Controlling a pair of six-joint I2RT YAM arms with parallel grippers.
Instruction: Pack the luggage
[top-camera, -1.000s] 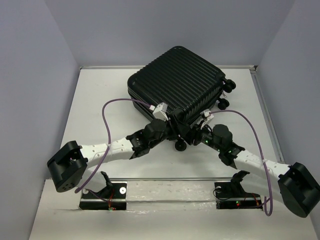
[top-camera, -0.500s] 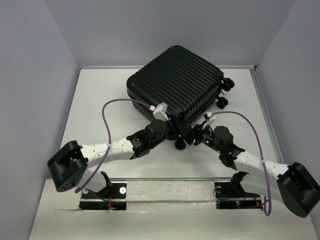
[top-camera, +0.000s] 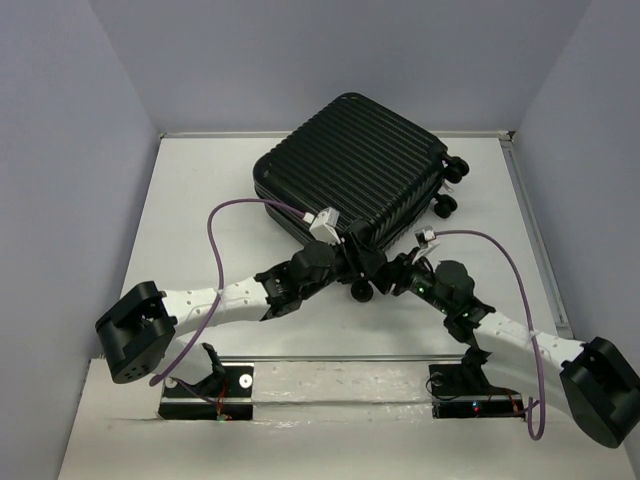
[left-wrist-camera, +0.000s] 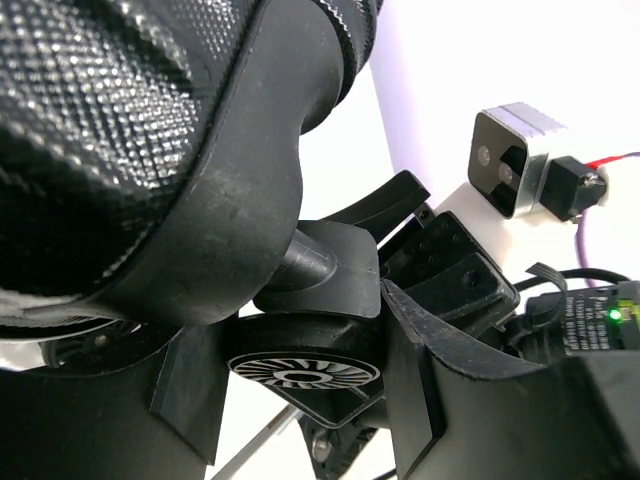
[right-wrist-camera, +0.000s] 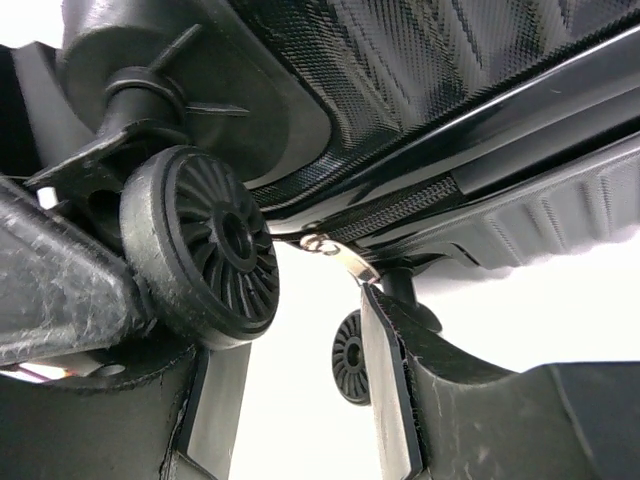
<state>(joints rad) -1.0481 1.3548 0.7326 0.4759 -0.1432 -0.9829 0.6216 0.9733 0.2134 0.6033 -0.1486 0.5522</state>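
The luggage, a closed black ribbed suitcase, lies flat at the back middle of the table. Both grippers are at its near corner. My left gripper has its fingers pressed on either side of a caster wheel, which also shows in the top view. My right gripper is open under the suitcase edge. A wheel sits by its left finger. A silver zipper pull hangs from the zipper seam and touches the tip of its right finger.
Two more caster wheels stick out on the suitcase's right side. The table is white, with grey walls on three sides. A purple cable arcs over the left arm and another over the right arm.
My right wrist has drawn back a little toward the near right. My left wrist has edged slightly right. The suitcase has barely shifted.
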